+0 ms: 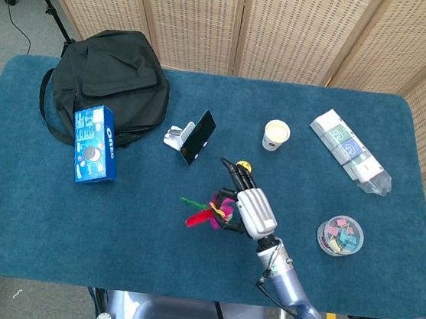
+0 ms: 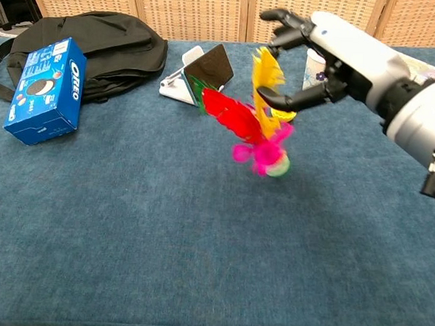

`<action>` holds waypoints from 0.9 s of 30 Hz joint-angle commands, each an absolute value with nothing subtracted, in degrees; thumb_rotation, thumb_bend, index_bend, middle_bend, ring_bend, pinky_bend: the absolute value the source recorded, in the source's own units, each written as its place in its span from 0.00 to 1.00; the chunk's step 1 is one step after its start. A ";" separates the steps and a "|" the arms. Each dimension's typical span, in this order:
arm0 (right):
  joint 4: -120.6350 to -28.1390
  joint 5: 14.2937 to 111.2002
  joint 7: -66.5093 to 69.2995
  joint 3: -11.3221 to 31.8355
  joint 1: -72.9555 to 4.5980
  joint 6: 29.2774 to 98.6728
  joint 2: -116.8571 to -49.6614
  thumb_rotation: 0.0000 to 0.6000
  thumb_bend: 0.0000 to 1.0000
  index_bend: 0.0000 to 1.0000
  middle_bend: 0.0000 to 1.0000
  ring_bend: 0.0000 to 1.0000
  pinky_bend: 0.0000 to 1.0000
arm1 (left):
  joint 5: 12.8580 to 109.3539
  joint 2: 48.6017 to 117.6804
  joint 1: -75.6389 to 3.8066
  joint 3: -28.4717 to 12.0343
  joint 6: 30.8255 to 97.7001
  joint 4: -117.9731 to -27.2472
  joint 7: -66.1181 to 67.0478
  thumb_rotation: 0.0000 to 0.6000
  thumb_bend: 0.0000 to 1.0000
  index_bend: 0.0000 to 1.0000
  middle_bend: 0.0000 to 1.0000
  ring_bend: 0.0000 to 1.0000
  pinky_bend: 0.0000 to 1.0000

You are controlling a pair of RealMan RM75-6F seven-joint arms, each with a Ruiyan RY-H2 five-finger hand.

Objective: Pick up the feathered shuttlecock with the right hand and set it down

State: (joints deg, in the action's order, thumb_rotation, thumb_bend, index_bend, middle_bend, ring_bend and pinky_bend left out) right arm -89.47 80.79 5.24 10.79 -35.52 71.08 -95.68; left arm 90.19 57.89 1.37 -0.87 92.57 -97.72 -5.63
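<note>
The feathered shuttlecock (image 2: 243, 122) has red, yellow, pink and green feathers and a green-rimmed round base (image 2: 279, 165). It hangs tilted above the blue table (image 2: 126, 238), base down, and looks blurred. My right hand (image 2: 332, 56) is over it at the upper right and pinches its yellow feathers between thumb and fingers. In the head view the right hand (image 1: 252, 209) is just right of table centre, with the shuttlecock (image 1: 207, 213) sticking out to its left. My left hand shows only at the far left edge of the head view.
A phone on a white stand (image 1: 192, 137) is just behind the shuttlecock. A black backpack (image 1: 107, 78) and an Oreo box (image 1: 95, 144) lie at the left. A paper cup (image 1: 276, 134), a wrapped pack (image 1: 349, 149) and a tub of coloured clips (image 1: 340, 235) are to the right.
</note>
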 commanded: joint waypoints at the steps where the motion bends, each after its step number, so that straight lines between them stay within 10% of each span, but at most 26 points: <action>1: -84.64 81.53 9.10 8.82 -33.94 70.84 -95.76 1.00 0.85 0.71 0.03 0.00 0.00 | 90.25 57.95 1.42 -0.84 92.67 -97.73 -5.49 1.00 0.00 0.00 0.00 0.00 0.00; 10: -76.63 82.15 16.11 7.81 -31.76 71.22 -95.25 1.00 0.85 0.71 0.03 0.00 0.00 | 90.07 58.18 1.23 -0.84 92.24 -97.81 -4.79 1.00 0.00 0.00 0.00 0.00 0.00; 13: -76.64 84.43 18.29 6.56 -31.59 71.26 -93.60 1.00 0.82 0.53 0.01 0.00 0.00 | 90.03 58.29 1.16 -0.81 92.08 -97.82 -4.49 1.00 0.00 0.00 0.00 0.00 0.00; 17: -78.52 87.83 20.08 5.43 -31.18 72.83 -90.61 1.00 0.32 0.04 0.00 0.00 0.00 | 90.13 58.35 1.19 -0.73 92.10 -97.93 -4.27 1.00 0.00 0.00 0.00 0.00 0.00; 20: -80.79 89.68 19.07 5.14 -30.54 74.88 -88.94 1.00 0.04 0.00 0.00 0.00 0.00 | 90.21 58.36 1.24 -0.69 92.20 -97.98 -4.25 1.00 0.00 0.00 0.00 0.00 0.00; 27: -88.37 90.61 13.98 5.81 -29.51 76.69 -83.03 1.00 0.00 0.00 0.00 0.00 0.00 | 90.47 58.34 1.36 -0.60 92.48 -97.98 -4.28 1.00 0.00 0.00 0.00 0.00 0.00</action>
